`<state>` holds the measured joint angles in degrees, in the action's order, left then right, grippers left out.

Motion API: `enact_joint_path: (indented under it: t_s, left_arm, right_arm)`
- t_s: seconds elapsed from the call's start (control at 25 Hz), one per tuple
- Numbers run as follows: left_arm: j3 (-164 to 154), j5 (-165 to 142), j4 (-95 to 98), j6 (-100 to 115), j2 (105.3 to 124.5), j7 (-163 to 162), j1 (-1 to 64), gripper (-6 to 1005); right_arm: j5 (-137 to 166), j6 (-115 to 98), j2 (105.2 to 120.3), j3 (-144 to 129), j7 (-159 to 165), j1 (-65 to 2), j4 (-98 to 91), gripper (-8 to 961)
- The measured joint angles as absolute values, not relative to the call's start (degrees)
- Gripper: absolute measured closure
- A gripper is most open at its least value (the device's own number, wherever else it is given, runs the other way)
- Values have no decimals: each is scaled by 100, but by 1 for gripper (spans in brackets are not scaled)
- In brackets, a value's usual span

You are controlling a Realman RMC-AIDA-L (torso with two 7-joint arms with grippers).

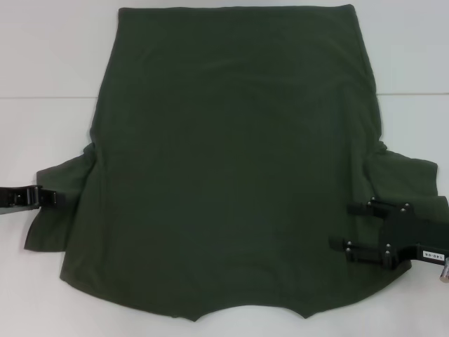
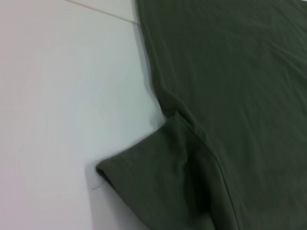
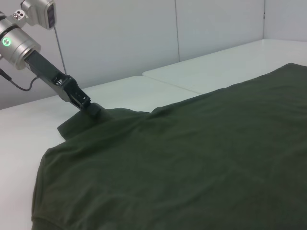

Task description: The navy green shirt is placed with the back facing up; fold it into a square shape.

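Shirt covers your white table; left gripper is closing on its sleeve, right gripper gapes over the opposite sleeve. Grey wall behind.

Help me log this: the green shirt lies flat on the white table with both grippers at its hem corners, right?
Not quite. The head view shows the left gripper and right gripper at the sleeves, not the hem corners. The dark green shirt does lie flat on the white table.
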<state>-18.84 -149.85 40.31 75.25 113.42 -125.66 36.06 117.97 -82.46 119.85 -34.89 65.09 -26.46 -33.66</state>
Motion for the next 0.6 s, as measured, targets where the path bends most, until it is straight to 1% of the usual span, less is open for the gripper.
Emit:
enact_joint_path:
  t_s: [0.16,0.52,0.6]
  left_arm:
    - [-1891,-14985,4029,7509,11340,-12559,3606,680]
    - [-1890,-14992,4035,7505,11320,-12498,3595,997]
    - [-1887,-14990,4036,7505,11320,-12465,3594,997]
  right_arm:
    - [11798,-8243,11988,-3489,6511,-2655,-3355,129]
    - [11790,-8262,11988,-3489,6513,-2670,-3364,129]
    - [11782,-8261,11988,-3489,6513,-2671,-3365,129]
